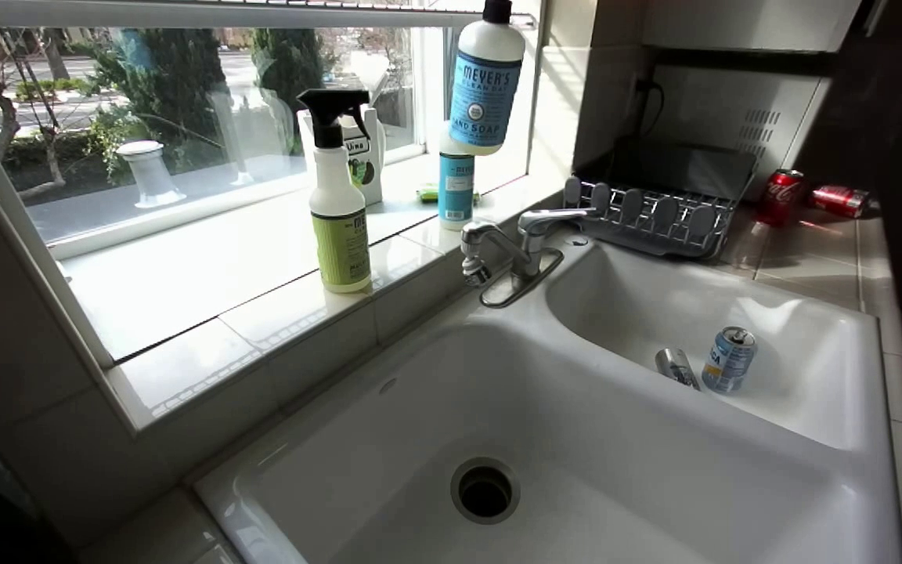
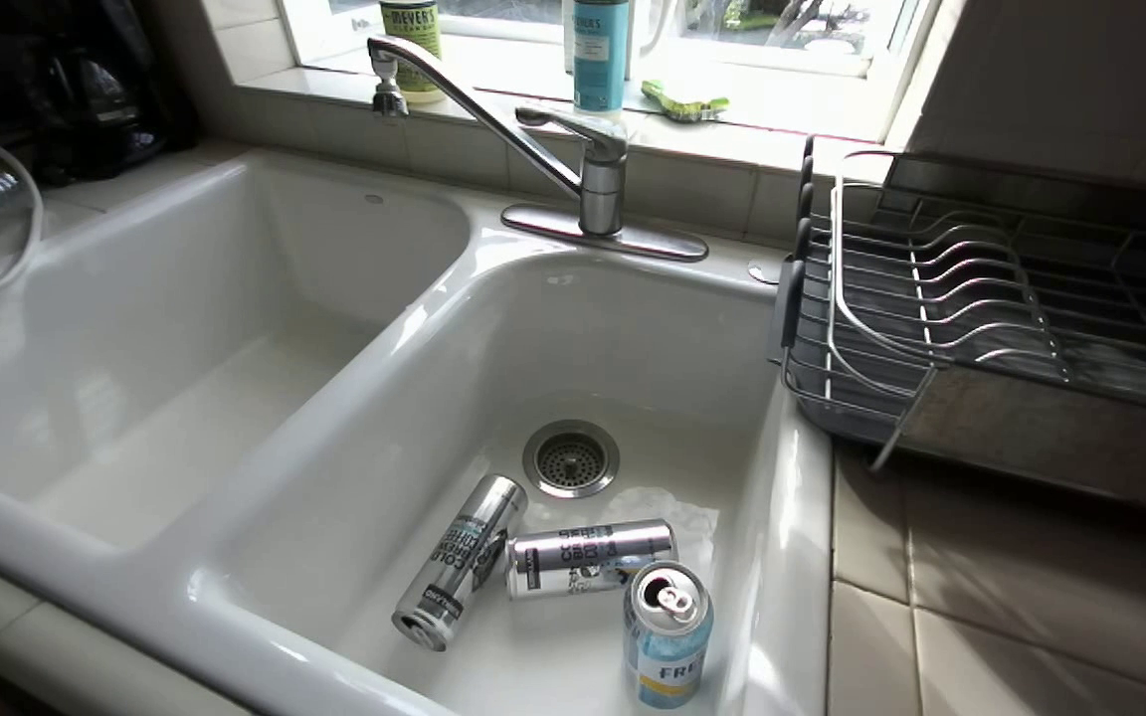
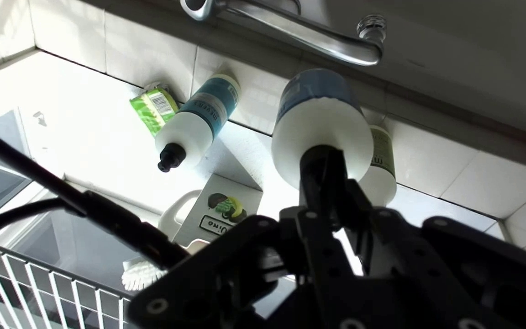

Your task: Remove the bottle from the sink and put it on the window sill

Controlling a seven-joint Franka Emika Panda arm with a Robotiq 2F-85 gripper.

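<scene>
The bottle (image 1: 485,90), with a blue hand soap label, white translucent body and black cap, hangs upright in the air by the window in an exterior view. In that view it overlaps the slim teal bottle behind it. In the wrist view the bottle (image 3: 320,121) points its cap at the camera. My gripper (image 3: 329,183) is shut on the black cap; the exact finger contact is dark. The gripper is out of view in both exterior views. The window sill (image 1: 193,364) also shows in the wrist view (image 3: 436,167). The white sink (image 1: 615,439) lies below in both exterior views (image 2: 334,418).
A spray bottle (image 1: 341,243), the slim teal bottle (image 1: 457,188), a green packet (image 3: 155,107) and a pitcher (image 3: 219,203) stand or lie on the sill. The faucet (image 1: 525,251) rises beside it. Cans (image 2: 593,557) lie in the sink. A dish rack (image 2: 931,288) stands beside it.
</scene>
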